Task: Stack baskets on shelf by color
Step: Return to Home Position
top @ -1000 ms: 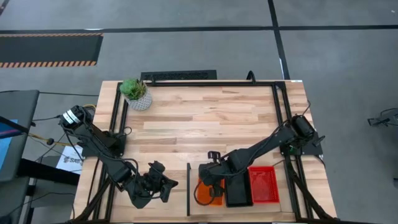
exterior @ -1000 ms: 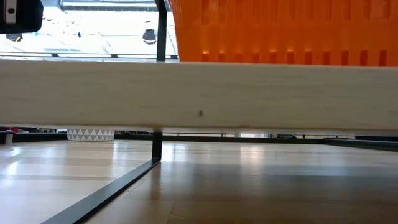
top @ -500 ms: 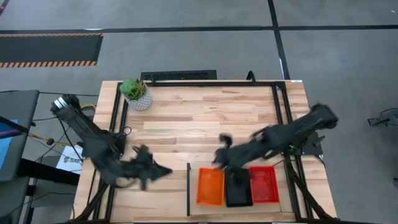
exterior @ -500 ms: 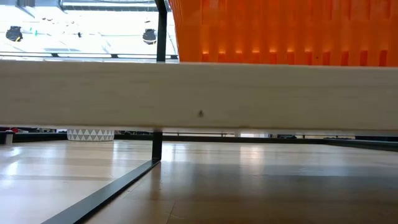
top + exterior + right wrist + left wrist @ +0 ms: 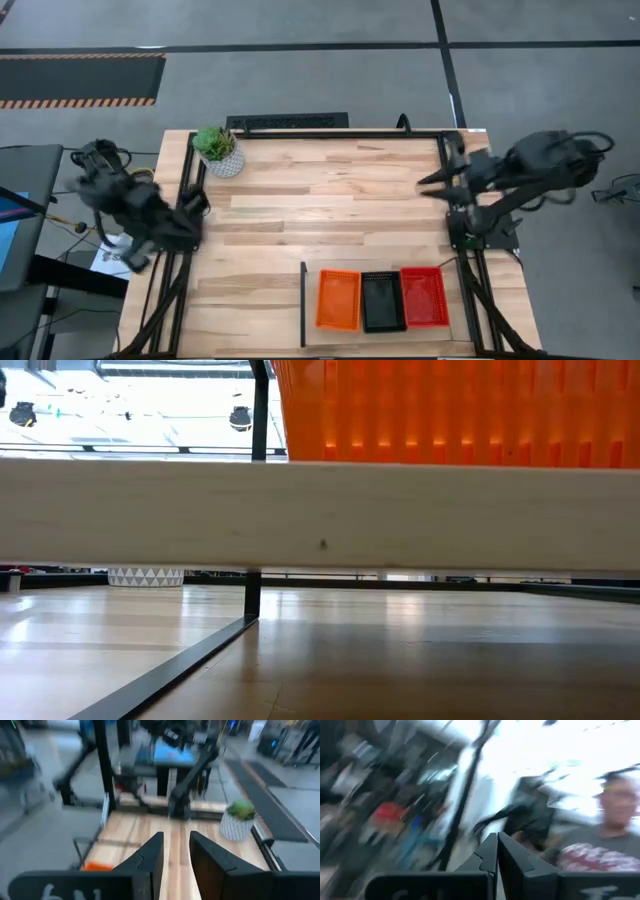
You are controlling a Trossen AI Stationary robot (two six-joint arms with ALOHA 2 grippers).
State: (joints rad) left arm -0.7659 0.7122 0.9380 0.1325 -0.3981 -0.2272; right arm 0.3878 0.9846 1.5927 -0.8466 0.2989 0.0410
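1. Orange basket (image 5: 338,299), black basket (image 5: 383,301) and red basket (image 5: 424,297) sit side by side on the shelf (image 5: 320,510).
2. Left gripper (image 5: 497,840), over the table's left side, is closed, holding nothing.
3. Right gripper (image 5: 175,842), over the right edge, is slightly parted, holding nothing.

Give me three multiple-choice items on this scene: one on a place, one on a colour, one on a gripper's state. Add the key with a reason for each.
1. Where on the shelf is the black basket?
A. at one end of the row
B. between the orange basket and the red basket
C. crosswise on top of another

2. Which colour of basket shows above the shelf board in the low view?
A. black
B. red
C. orange

3. The right gripper is:
A. open, holding nothing
B. shut on a basket
C. shut and empty

Key: 1 B, the high view shows it in the middle of the row. 2 C, only orange mesh shows there. 3 A, the right wrist view shows a clear gap with only tabletop behind it.
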